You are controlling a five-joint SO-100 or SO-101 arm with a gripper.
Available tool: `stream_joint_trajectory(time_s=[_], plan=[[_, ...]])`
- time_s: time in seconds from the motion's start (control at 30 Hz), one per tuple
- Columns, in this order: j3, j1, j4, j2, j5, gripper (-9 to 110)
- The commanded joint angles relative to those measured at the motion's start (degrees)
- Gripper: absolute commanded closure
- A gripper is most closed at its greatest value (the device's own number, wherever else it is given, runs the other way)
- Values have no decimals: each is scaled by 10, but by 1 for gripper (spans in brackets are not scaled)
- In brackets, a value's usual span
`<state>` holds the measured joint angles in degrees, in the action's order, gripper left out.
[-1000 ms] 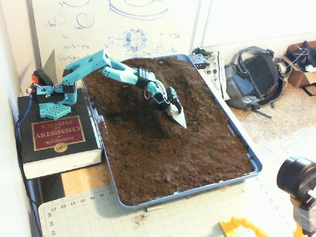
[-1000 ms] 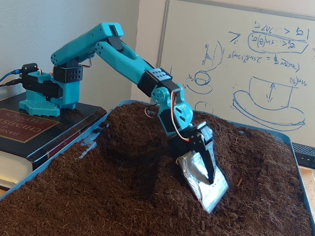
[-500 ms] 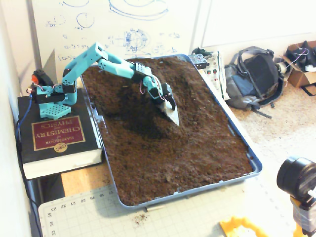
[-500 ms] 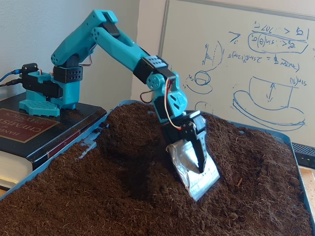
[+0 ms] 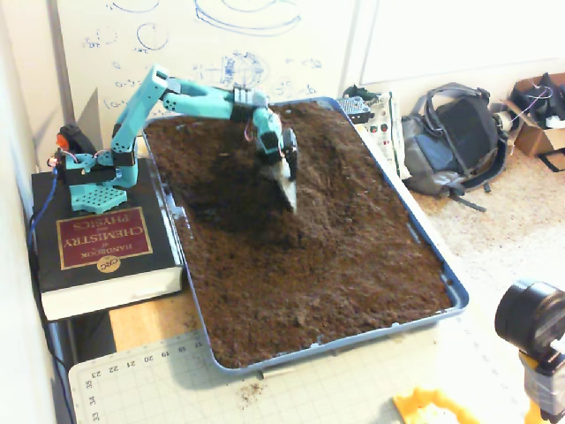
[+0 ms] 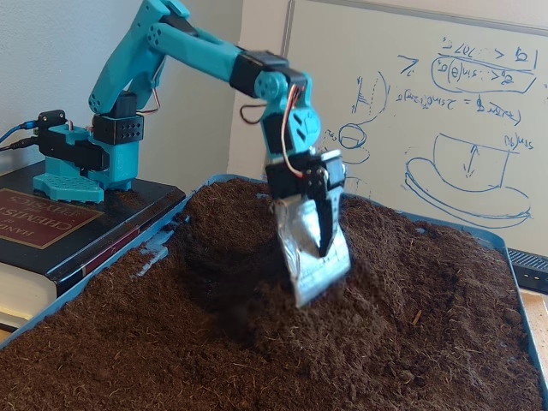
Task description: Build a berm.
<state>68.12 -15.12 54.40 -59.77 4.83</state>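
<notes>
Dark brown loose soil | berm rounded, raised | beside claw

One arm, one tray of soil, one book, one backpack, one whiteboard.

Your gripper is down at the soil, the berm rising at its blade and just in front of it, away from the whiteboard. The tray's near half lies flat and unobstructed; only the blue tray rim and book hem you in.
</notes>
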Motion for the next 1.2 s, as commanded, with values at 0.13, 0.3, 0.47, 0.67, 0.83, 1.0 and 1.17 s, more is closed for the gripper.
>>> stream_joint_trajectory(time_s=[0.13, 0.3, 0.47, 0.67, 0.83, 1.0, 1.17], plan=[[-280, 11, 189, -9, -7, 101], [-475, 18, 221, 93, -32, 101], [-625, 40, 221, 250, -103, 101], [-689, 125, 221, 331, -126, 101], [-702, 158, 181, 334, -124, 101], [-688, 150, 14, 357, -118, 101], [-687, 131, -119, 403, -115, 101]])
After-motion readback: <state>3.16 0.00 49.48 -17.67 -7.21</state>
